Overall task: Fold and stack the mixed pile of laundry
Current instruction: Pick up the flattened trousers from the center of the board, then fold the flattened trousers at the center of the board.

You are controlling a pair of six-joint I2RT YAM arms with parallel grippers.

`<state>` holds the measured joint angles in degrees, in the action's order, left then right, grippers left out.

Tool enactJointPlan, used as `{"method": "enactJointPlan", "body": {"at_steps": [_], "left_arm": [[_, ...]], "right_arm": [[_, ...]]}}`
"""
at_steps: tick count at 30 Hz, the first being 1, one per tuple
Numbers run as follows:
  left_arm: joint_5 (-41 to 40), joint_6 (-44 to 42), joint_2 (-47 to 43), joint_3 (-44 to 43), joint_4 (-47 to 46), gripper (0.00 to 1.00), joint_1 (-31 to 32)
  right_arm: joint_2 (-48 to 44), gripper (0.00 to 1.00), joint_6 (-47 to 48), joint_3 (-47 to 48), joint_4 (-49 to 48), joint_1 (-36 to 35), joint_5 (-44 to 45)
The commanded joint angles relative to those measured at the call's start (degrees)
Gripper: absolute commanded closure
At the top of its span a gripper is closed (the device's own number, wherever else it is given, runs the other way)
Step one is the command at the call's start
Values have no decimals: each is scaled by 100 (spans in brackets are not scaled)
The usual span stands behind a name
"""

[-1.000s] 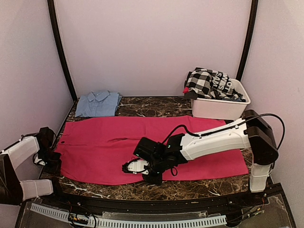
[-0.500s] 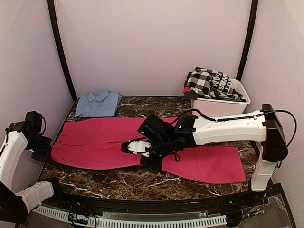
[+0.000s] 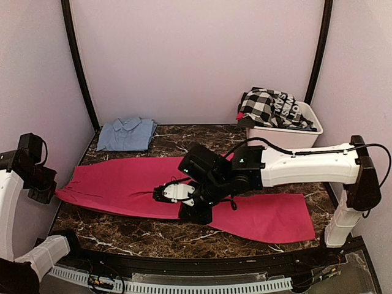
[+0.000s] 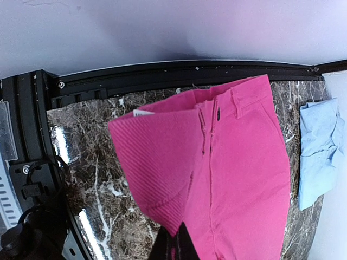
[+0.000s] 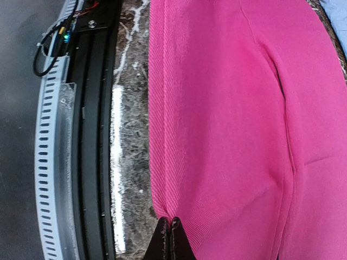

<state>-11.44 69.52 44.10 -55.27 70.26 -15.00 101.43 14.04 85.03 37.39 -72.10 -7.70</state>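
Observation:
Magenta-pink trousers (image 3: 122, 184) lie lengthwise across the marble table, their near edge lifted. My left gripper (image 3: 46, 191) is shut on the waistband corner (image 4: 162, 211) at the far left and holds it above the table. My right gripper (image 3: 195, 214) is shut on the near edge of a leg (image 5: 179, 206) mid-table and holds it up. A folded light-blue shirt (image 3: 127, 133) lies at the back left, also in the left wrist view (image 4: 320, 151). A black-and-white checked garment (image 3: 272, 107) is heaped in the white tub (image 3: 282, 138) at the back right. No navy sheet shows.
Black posts stand at the back left (image 3: 76, 61) and back right (image 3: 318, 49). A black rail with a white toothed strip (image 3: 165, 285) runs along the table's near edge. The right arm (image 3: 300, 165) reaches across above the trousers' right half.
Both grippers have lifted the trousers' near edge almost straight up. The left arm has risen. The right gripper has moved up from the front edge.

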Motion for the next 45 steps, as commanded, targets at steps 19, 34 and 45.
{"method": "enactJointPlan", "body": {"at_steps": [19,34,45], "left_arm": [[-342,-550,2490,-714,-1947,100,-30],[-134,-2207,4444,-1954,-3117,53,662],[1602,-2732,3575,451,-4444,28,1779]], "right_arm": [[2160,100,845,3473,673,1860,-375],[4042,100,758,4540,-468,2296,493],[4140,100,123,3592,-78,2296,264]]}}
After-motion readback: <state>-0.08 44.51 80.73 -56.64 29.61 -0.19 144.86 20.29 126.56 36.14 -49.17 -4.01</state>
